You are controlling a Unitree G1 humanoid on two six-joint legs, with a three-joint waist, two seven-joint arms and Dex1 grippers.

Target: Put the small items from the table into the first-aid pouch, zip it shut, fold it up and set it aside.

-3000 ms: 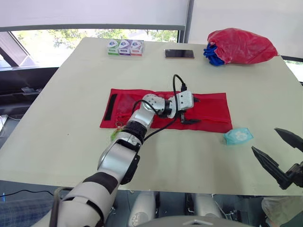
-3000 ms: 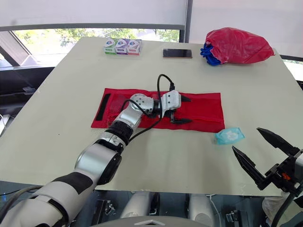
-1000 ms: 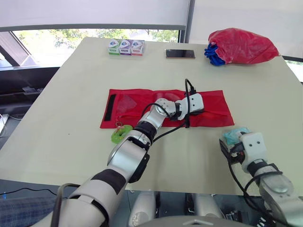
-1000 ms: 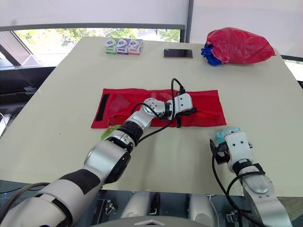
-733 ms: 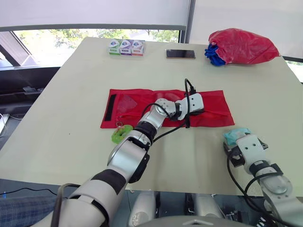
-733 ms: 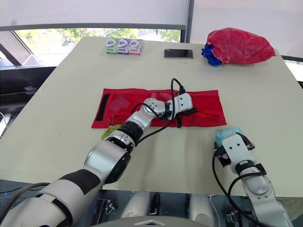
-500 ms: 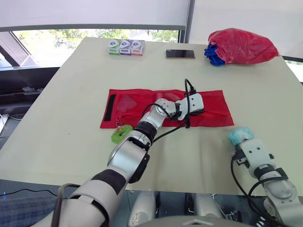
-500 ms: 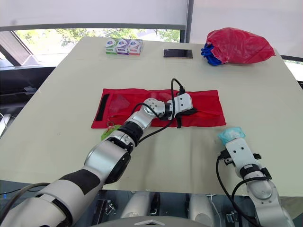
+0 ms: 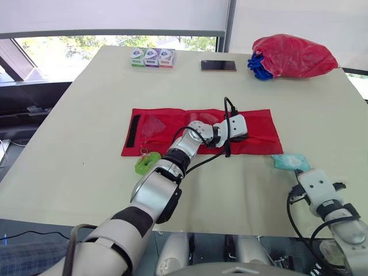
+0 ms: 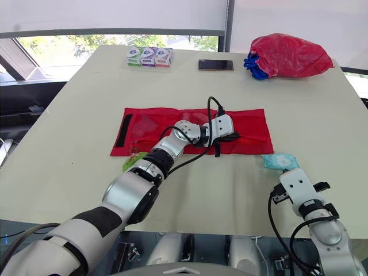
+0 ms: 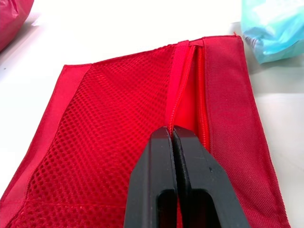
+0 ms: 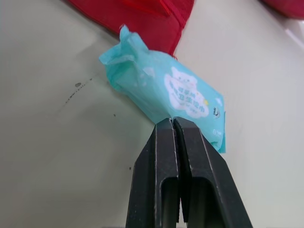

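A: Well, nearest first: the right gripper has its fingers pressed flat together, tips at the near edge of the teal tissue packet. The packet lies on the table, just off the near right corner of the first-aid pouch. Has it caught the film?

B: Can't tell. No gap shows between the fingers. I'd lift a little and watch whether the packet comes up before carrying it anywhere.

A: And the mouth?

B: The left gripper is closed on the zip line. The zip gapes from the pouch end nearest the packet to its tips, which hold one edge aside, and I judge the mouth runs on past them under the gripper. Lift that edge, bring the packet in low and end-first, and release once most of it is under the mesh.

A: The green item at the pouch's near edge, toward its left end?

B: After that. The boxes, phone and red bag sit well apart at the far edge. Whether they belong inside, I can't say.
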